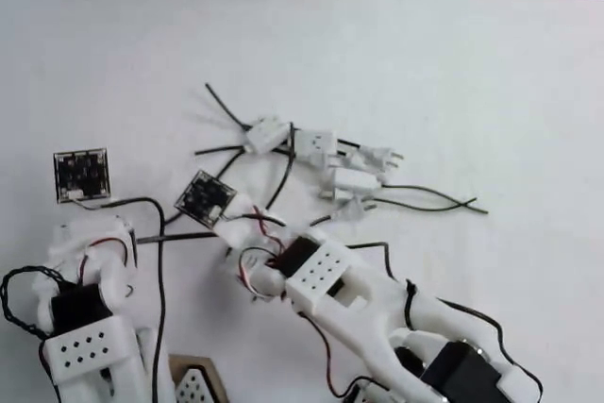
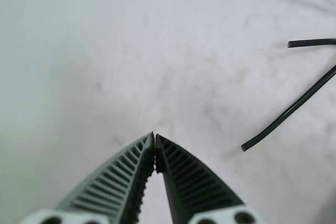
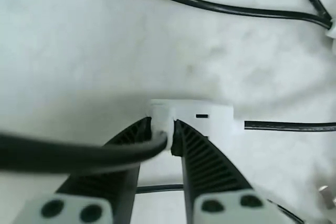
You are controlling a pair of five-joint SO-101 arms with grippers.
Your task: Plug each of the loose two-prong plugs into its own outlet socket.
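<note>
High view: two arms at the near edge of the white desk (image 1: 113,63), left arm (image 1: 87,337) and right arm (image 1: 377,313).
Socket blocks: two plain to see, side by side mid-desk, first block (image 1: 267,134) and second block (image 1: 319,143), close together; a third white block (image 1: 351,179) just beside them, kind not clear.
Plugs: two with bare prongs, far plug (image 1: 380,155) next to the second block, near plug (image 1: 347,209) closer to the right arm.
Cords: several thin black cords (image 1: 434,197) trailing from the cluster and crossing; exact count not clear.
Left gripper (image 2: 154,139): pressed together at the tips, holding nothing, over bare desk; two loose ends of black cord off to one side, upper cord end (image 2: 290,44) and lower cord end (image 2: 244,147).
Right gripper (image 3: 161,129): barely parted, pinching a white plug over a socket block (image 3: 210,115), white, one slot showing, lying on the desk; thin cord (image 3: 289,126) leaving its far side; thick black cable (image 3: 63,153) crossing in front of the fingers.
</note>
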